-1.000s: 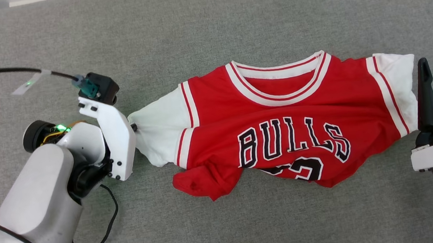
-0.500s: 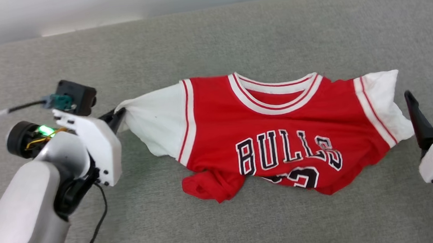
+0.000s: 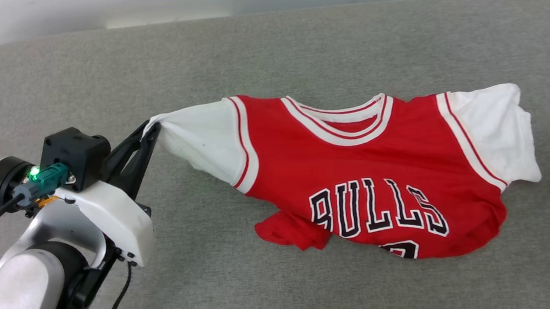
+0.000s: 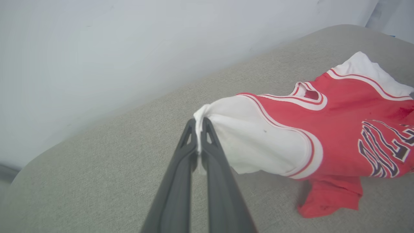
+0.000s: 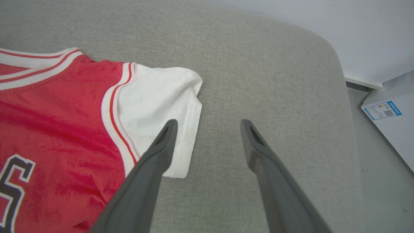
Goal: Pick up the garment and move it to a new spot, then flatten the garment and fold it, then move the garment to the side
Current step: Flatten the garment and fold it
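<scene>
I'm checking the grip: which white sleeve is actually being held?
The sleeve on the robot's left, its tip pinched in the shut left gripper. The other sleeve lies loose on the grey surface, near the open right gripper, ungripped.

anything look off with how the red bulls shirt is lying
The red jersey-style shirt with white sleeves isn't flat: its bottom is folded under, hiding most of the number, and a crumpled red flap pokes out beside it.

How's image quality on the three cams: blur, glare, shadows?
Head view: even soft light, jersey lettering sharp, faint shadow under its lifted sleeve, no glare. Left wrist view: wall hazy and washed out, left hand soft, lettering warped at the right edge. Right wrist view: fabric weave sharp, right hand soft near the bottom edge.
</scene>
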Controlling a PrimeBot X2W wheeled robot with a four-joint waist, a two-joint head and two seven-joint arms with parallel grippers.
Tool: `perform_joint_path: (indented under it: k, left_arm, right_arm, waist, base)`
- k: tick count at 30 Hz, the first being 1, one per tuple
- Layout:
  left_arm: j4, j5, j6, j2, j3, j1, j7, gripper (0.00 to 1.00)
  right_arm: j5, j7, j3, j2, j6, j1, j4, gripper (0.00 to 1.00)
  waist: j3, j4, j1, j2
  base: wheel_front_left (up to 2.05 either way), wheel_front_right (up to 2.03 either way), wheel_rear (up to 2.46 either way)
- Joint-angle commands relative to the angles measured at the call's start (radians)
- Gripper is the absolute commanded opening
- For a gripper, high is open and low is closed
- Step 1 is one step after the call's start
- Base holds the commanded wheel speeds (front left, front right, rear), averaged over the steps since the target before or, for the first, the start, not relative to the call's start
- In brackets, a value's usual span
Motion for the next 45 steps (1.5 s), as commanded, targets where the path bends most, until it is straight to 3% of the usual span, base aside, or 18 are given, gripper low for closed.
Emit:
perform_joint_path:
  k: [1, 8, 15, 20, 27, 28, 29, 37, 45]
  left_arm:
    - [-0.042, 0.006, 0.009, -0.001, 0.004, 0.016, -0.009, 0.00]
    - [-0.160, 0.038, 0.023, -0.018, -0.020, -0.010, -0.021, 0.00]
    - [-0.186, 0.054, 0.001, -0.054, -0.070, -0.052, -0.029, 0.00]
    - [-0.171, 0.064, -0.012, -0.081, -0.104, -0.079, -0.041, 0.00]
    - [-0.146, 0.065, -0.018, -0.102, -0.124, -0.092, -0.060, 0.00]
    - [-0.142, 0.063, -0.019, -0.103, -0.125, -0.091, -0.060, 0.00]
    - [-0.136, 0.061, -0.018, -0.102, -0.124, -0.090, -0.063, 0.00]
    - [-0.099, 0.045, 0.003, -0.096, -0.094, -0.066, -0.089, 0.00]
    - [-0.088, 0.044, 0.030, -0.038, -0.033, -0.027, -0.118, 0.00]
  right_arm:
    - [0.023, 0.034, 0.009, -0.019, -0.001, -0.042, 0.011, 1.00]
    - [0.072, 0.158, 0.084, -0.135, -0.001, -0.193, 0.151, 1.00]
    - [0.097, 0.175, 0.213, -0.226, -0.001, -0.277, 0.262, 1.00]
    - [0.106, 0.167, 0.298, -0.263, -0.001, -0.282, 0.341, 1.00]
    - [0.187, 0.134, 0.397, -0.262, 0.000, -0.207, 0.444, 1.00]
    - [0.196, 0.130, 0.407, -0.265, 0.001, -0.199, 0.455, 0.87]
    - [0.203, 0.121, 0.415, -0.268, 0.001, -0.197, 0.464, 0.03]
    - [0.222, -0.021, 0.392, -0.279, -0.001, -0.277, 0.477, 0.00]
    - [0.283, -0.153, 0.376, -0.266, -0.001, -0.353, 0.424, 0.00]
  waist:
    - [0.025, 0.030, 0.0000, 0.0000]
    - [0.091, 0.111, 0.0000, 0.0000]
    - [0.144, 0.174, 0.0000, 0.0000]
    - [0.167, 0.201, 0.0000, 0.0000]
    - [0.179, 0.220, 0.0000, 0.0000]
    - [0.178, 0.220, 0.0000, 0.0000]
    - [0.175, 0.219, 0.0000, 0.0000]
    - [0.112, 0.183, 0.0000, 0.0000]
    - [-0.006, 0.104, 0.0000, 0.0000]
  base:
    - [0.00, 0.00, 0.00]
    - [0.00, 0.00, 0.00]
    - [0.00, 0.00, 0.00]
    - [0.00, 0.00, 0.00]
    - [0.00, 0.00, 0.00]
    - [0.00, 0.00, 0.00]
    - [0.00, 0.00, 0.00]
    - [0.00, 0.00, 0.00]
    - [0.00, 0.00, 0.00]
